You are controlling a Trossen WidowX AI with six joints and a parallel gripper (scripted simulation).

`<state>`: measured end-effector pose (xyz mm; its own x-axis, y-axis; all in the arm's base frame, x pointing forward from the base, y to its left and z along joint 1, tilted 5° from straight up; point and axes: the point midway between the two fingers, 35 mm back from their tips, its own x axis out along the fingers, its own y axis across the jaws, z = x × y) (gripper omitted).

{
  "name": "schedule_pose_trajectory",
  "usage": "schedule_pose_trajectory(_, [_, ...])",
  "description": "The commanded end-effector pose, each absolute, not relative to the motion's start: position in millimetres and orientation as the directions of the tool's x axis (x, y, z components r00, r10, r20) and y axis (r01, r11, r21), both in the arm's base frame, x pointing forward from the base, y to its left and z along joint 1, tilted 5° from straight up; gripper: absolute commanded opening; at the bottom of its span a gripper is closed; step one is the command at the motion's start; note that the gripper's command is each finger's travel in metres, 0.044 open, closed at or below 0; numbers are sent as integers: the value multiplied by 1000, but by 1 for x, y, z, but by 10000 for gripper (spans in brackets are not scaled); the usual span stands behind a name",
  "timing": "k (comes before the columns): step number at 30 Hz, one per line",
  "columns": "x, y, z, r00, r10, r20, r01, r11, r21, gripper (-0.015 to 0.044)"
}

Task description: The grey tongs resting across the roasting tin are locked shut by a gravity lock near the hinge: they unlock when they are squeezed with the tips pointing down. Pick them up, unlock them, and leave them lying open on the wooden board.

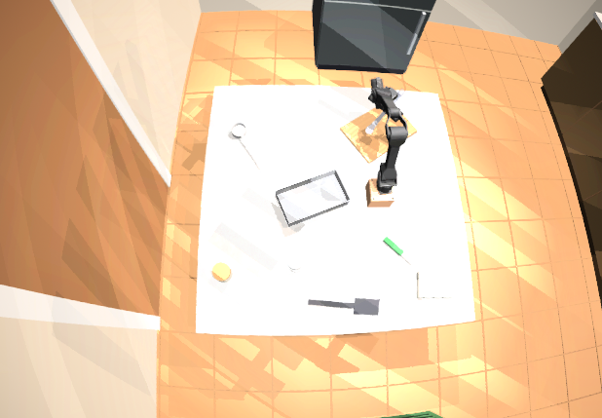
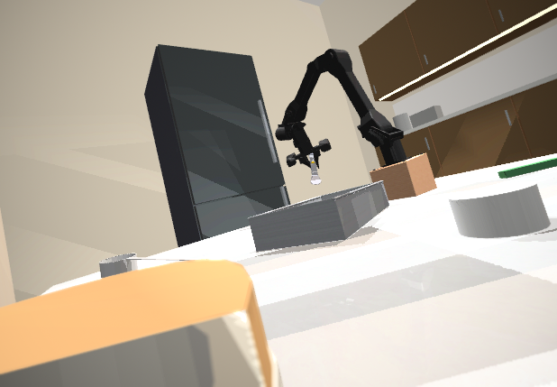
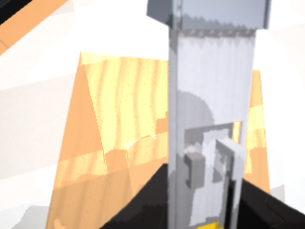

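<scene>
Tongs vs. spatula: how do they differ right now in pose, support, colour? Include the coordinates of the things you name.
Support: the tongs (image 1: 374,126) (image 2: 315,171) (image 3: 213,83) are held up in the tool (image 2: 310,157); the spatula (image 1: 366,306) lies on the table (image 1: 273,302).
Colour: tongs light grey with a bit of yellow, spatula dark grey.
Place: tongs over the wooden board (image 1: 357,133) (image 3: 119,98), spatula near the table's edge, away from the board.
Shared: both are long and narrow, with a wider end.

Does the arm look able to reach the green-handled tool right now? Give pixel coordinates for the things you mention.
Probably not yet: its end effector (image 1: 386,104) (image 2: 312,155) is shut on the tongs (image 1: 371,128) (image 2: 315,177) (image 3: 213,78), over the board (image 1: 357,136) (image 3: 119,108), away from that tool (image 1: 393,246) (image 2: 527,168).
</scene>
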<state>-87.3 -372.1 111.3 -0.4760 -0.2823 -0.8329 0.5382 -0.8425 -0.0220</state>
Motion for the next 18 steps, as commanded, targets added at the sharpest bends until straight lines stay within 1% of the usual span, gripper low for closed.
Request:
schedule_pose_trajectory(1, [-90, -372, 108, -388, -234, -892, 541, -841, -15, -150])
schedule_pose_trajectory(10, [-92, -369, 105, -200, -145, -969, 530, -848, 17, -150])
schedule_pose_trajectory(18, [-93, -365, 108, -13, -80, -997, 496, -866, 63, -150])
